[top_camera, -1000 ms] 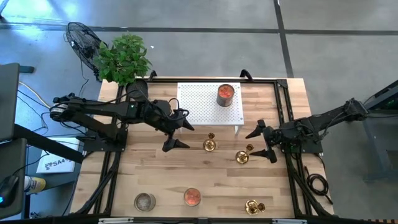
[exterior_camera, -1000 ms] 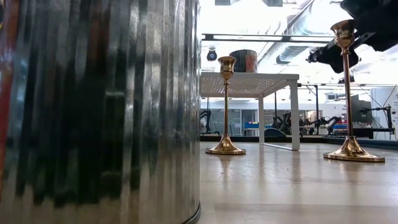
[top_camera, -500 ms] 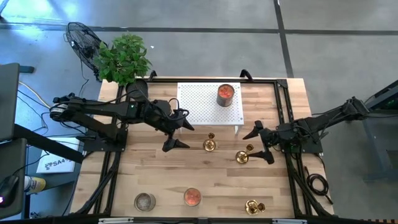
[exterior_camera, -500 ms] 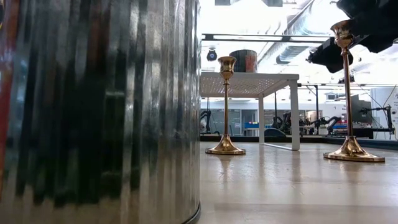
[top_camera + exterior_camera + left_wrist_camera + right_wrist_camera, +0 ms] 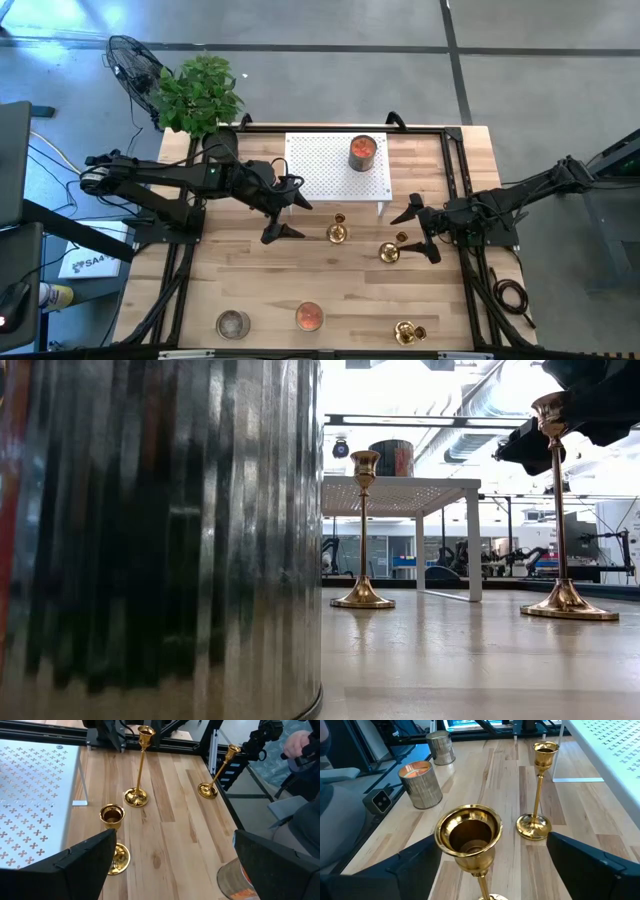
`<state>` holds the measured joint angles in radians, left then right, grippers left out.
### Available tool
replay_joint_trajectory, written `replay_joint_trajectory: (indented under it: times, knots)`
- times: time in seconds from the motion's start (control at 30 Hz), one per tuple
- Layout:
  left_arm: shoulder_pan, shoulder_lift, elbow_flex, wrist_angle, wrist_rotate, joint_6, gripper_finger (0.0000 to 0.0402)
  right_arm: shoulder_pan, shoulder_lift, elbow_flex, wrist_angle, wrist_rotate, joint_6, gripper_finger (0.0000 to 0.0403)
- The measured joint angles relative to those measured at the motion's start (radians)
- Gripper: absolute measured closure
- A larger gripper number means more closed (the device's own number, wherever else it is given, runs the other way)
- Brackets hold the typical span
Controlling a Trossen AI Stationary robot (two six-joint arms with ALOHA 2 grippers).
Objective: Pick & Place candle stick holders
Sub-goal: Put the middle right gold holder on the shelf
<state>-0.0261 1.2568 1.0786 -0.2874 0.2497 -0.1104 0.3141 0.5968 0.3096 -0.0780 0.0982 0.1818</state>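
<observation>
Right gripper (image 5: 418, 231), fingers spread wide, brackets the top cup of one of the candle stick holders (image 5: 389, 252); we judge it's lined up to grip. Another holder (image 5: 337, 233) stands just beyond it. Left gripper (image 5: 288, 217), also spread, waits farther off. No legible writing on table items.

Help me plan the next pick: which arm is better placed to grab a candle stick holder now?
Right, probably. The right gripper, open, already brackets the top of a candle stick holder; the left gripper sits open, farther from its nearest one.
</observation>
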Motion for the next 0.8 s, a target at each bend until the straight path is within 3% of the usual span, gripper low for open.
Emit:
replay_joint_trajectory:
  times: [0.47, 0.8]
  knots:
    - [0.0, 0.0, 0.0, 0.0, 0.0, 0.0, 0.0007, 0.0, 0.0, 0.0, 0.0, 0.0, -0.007, 0.0127]
    - [0.0, 0.0, 0.0, 0.0, 0.0, 0.0, 0.0007, 0.0, 0.0, 0.0, 0.0, 0.0, -0.034, 0.0208]
